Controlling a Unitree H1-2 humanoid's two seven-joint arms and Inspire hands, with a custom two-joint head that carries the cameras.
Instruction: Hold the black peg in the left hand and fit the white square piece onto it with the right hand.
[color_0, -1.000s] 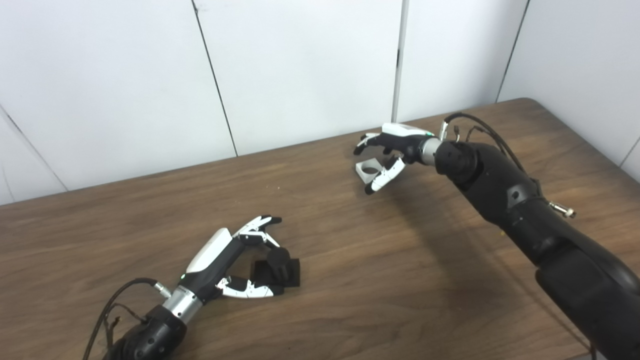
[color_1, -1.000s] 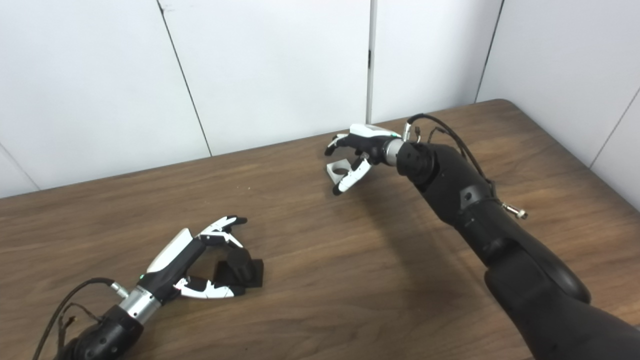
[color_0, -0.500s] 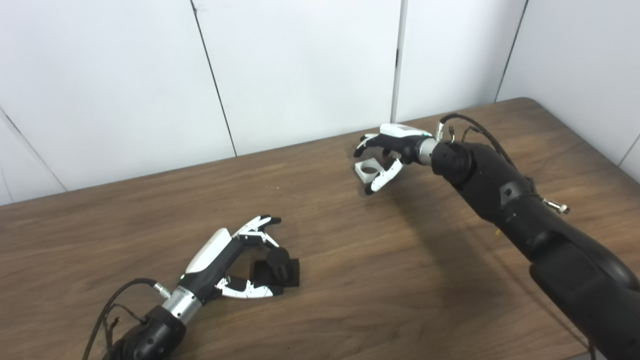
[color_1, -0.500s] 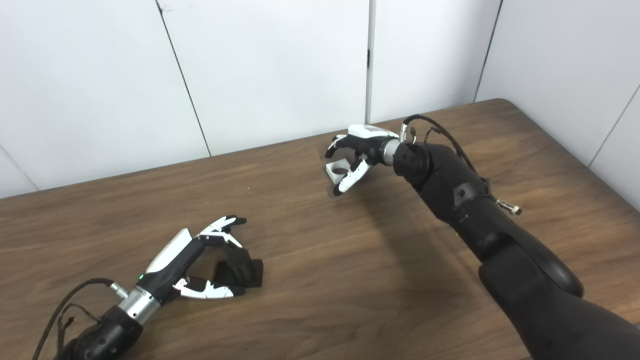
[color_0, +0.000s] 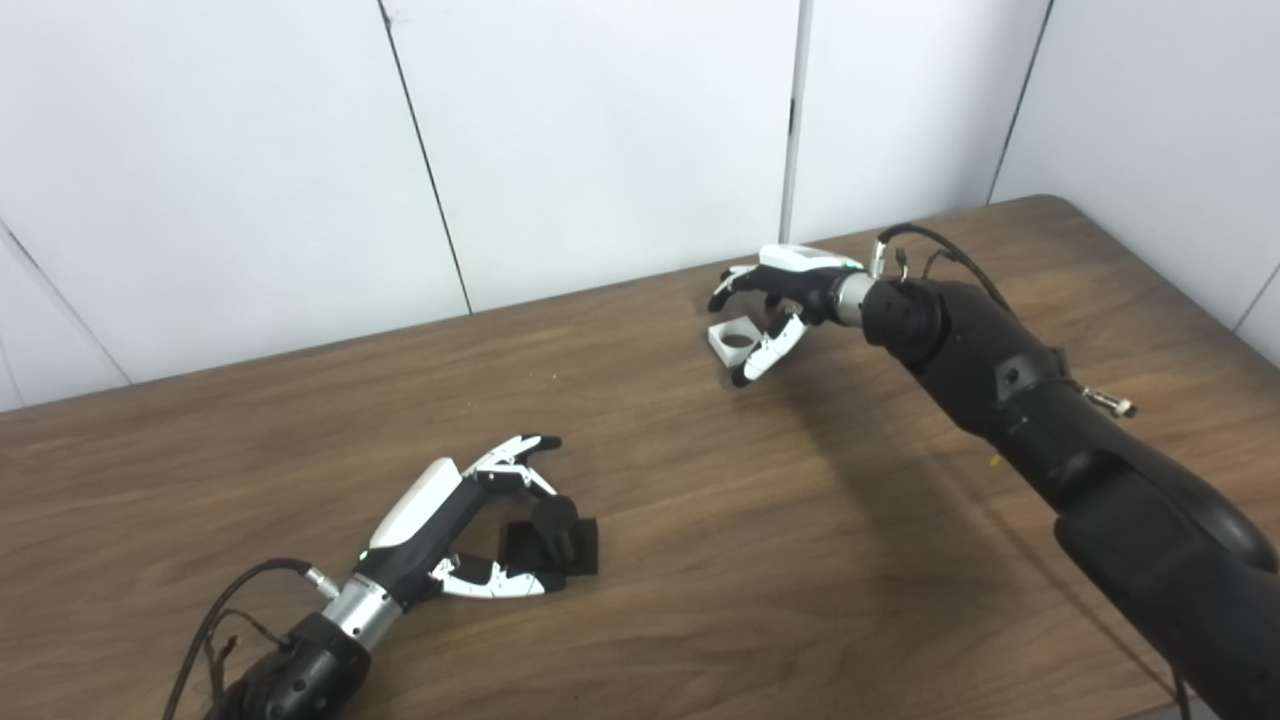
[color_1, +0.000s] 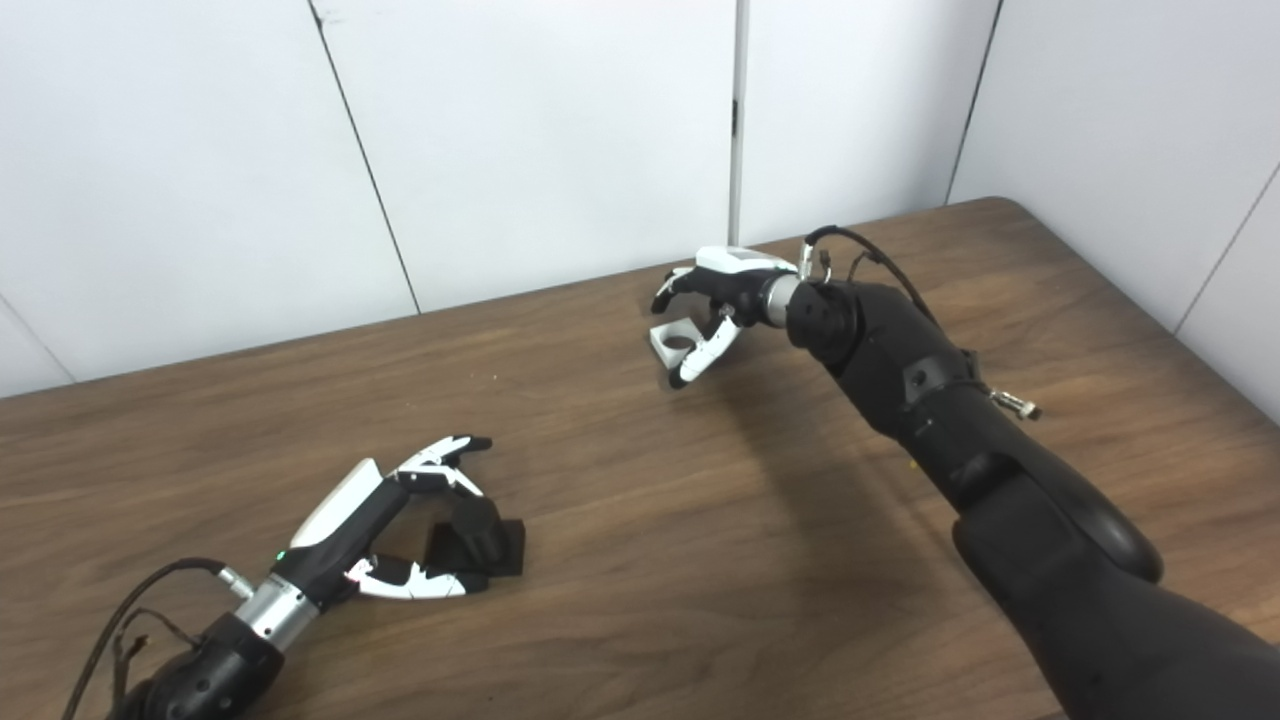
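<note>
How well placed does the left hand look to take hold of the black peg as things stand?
Probably well placed: the left hand lies on the table with its fingers spread around the black peg, and nothing stands between them. It has not visibly closed on it yet.

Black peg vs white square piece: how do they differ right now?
The black peg is dark with an upright post on a flat base; the white square piece is pale with a round hole. The peg sits near, by the left hand; the piece sits far, by the right hand. Both rest on the table.
</note>
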